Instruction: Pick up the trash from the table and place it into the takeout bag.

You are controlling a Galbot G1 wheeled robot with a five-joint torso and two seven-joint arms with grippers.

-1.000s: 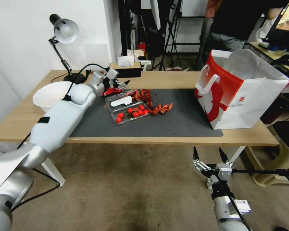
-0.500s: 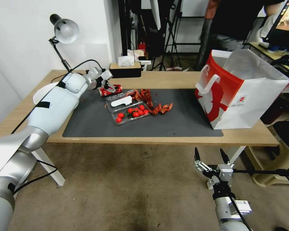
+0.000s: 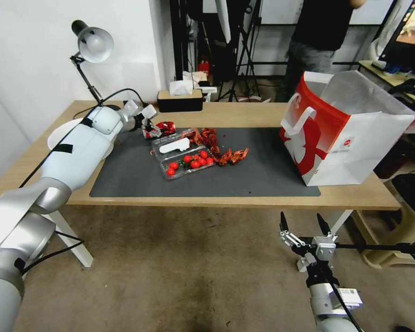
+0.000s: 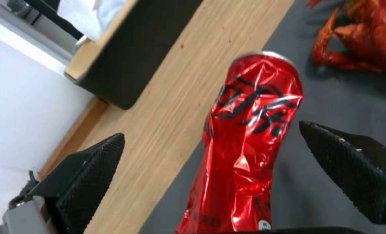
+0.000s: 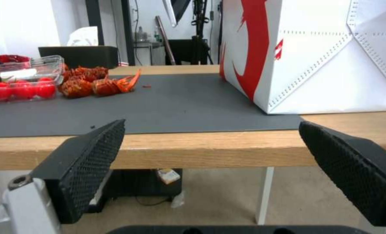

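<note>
We see a white bowl (image 3: 60, 131) at the far left of the table (image 3: 244, 113), mostly hidden behind the left arm; we cannot tell what is in it. The left gripper (image 3: 151, 125) is stretched out over the back left corner of the dark mat (image 3: 263, 170), fingers spread wide. In the left wrist view the crushed red can (image 4: 249, 143) lies between the two fingers (image 4: 88, 165), with a gap on either side and nothing clamped. The can rests along the mat's edge beside bare wood.

Just right of that gripper sits a clear plastic box (image 3: 182, 157), lid folded open, holding red cherry tomatoes (image 3: 189, 161) in one half and a white piece in the other. Touching the box on its far side, red crayfish shells (image 3: 216, 145) lie loose on the mat.

Well to the right stands the takeout bag (image 3: 341, 133), red and white, upright, mouth open; its inside is not visible to us.

The right gripper (image 3: 304, 228) is held in front of the table's front edge, fingers wide apart, holding nothing, the bag above and beyond it.
</note>
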